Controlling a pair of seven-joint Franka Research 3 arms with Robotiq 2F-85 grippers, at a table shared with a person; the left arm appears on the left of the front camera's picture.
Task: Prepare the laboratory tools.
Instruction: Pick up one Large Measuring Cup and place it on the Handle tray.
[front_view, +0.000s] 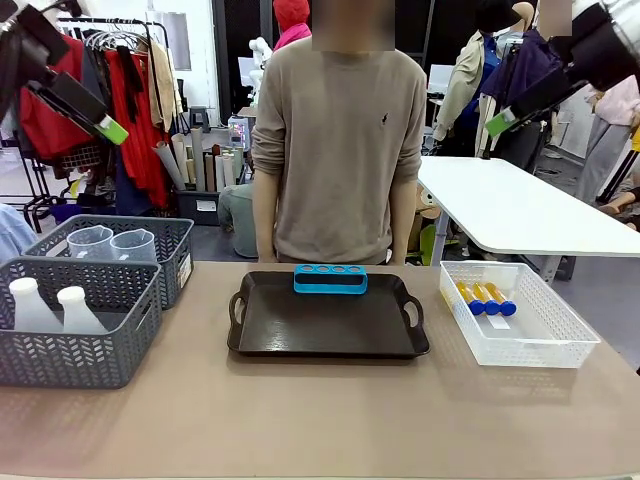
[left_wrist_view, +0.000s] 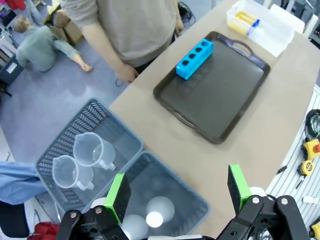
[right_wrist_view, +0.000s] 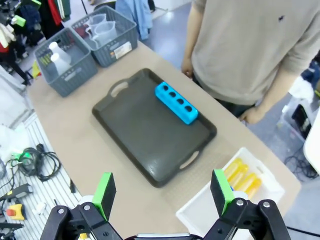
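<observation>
A low blue four-hole rack (front_view: 330, 279) lies on the far edge of the dark brown tray (front_view: 300, 345). Three amber blue-capped tubes (front_view: 485, 297) lie in the white basket (front_view: 560, 345) at the right. Two clear beakers (front_view: 112, 244) stand in the far grey basket (front_view: 175, 265). The near grey basket (front_view: 120, 345) holds two white flasks (front_view: 55, 308). High over these baskets my left gripper (left_wrist_view: 178, 190) hangs open and holds nothing, its green pad (front_view: 112, 130) showing at the upper left. My right gripper (right_wrist_view: 162, 191) is open too, high above the table's right side near the tubes (right_wrist_view: 242, 177).
A person in a beige sweater (front_view: 335, 150) stands at the far edge behind the tray, arms down. Bare tabletop (front_view: 320, 420) stretches in front of the tray. A white table (front_view: 530, 210) stands behind at the right. Beyond the table's near edge lie cables and tools (right_wrist_view: 30, 160).
</observation>
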